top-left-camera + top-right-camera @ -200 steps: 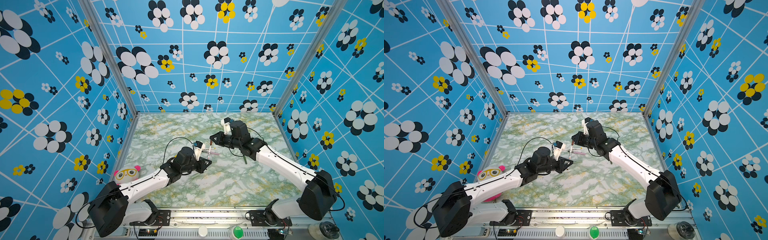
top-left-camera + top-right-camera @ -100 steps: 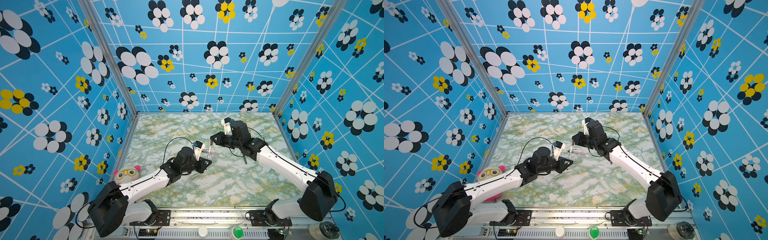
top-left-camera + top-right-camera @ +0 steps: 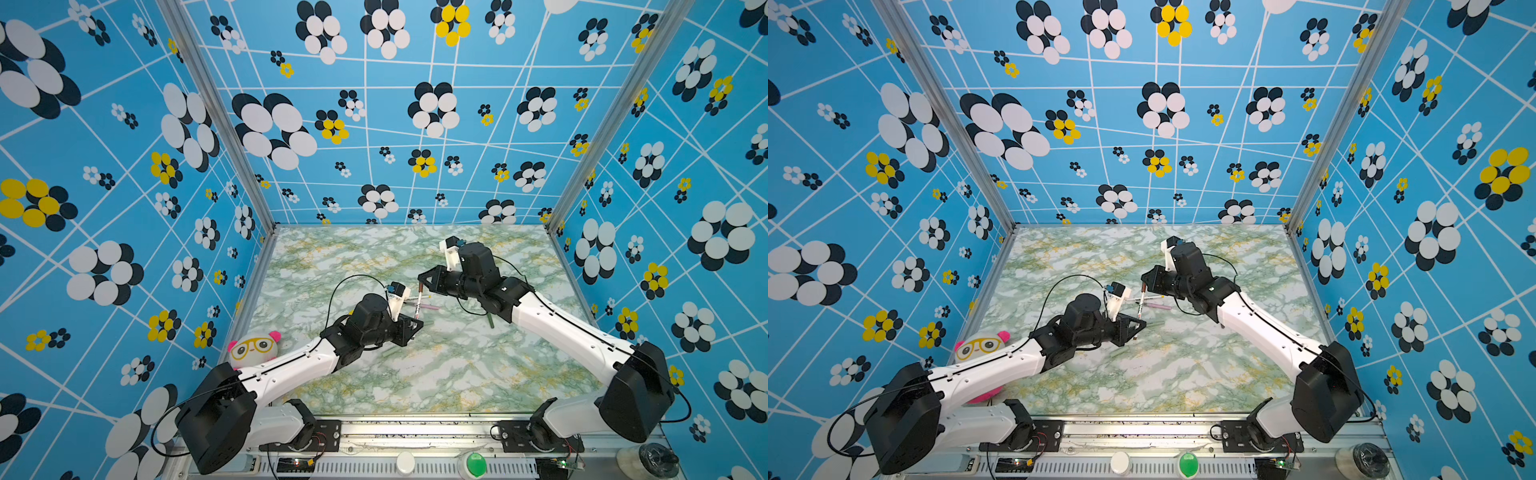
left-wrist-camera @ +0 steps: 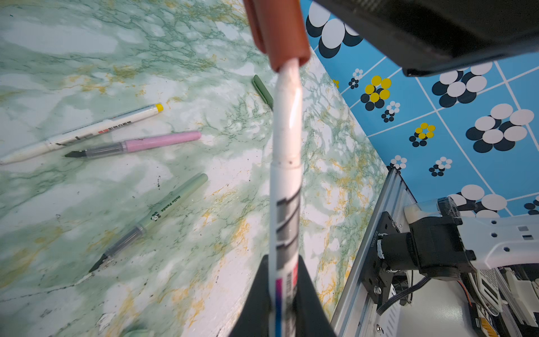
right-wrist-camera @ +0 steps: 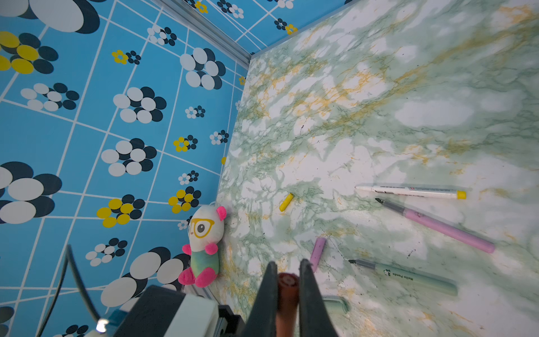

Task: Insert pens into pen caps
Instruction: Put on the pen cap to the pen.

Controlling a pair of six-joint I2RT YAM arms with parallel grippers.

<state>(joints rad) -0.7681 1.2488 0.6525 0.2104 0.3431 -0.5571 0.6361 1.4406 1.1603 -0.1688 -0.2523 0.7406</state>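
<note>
My left gripper is shut on a white printed pen, which stands up from it in both top views. The pen's front end sits inside the mouth of the brown cap. My right gripper is shut on that cap. Lying on the table are a white pen with a yellow end, a pink pen, a pale green pen, a yellow cap, a pink cap and a pale green cap.
A dark green pen lies partly under my right arm. A panda plush rests against the left wall near the front. The marble table is closed in by patterned blue walls, with a metal rail along its front.
</note>
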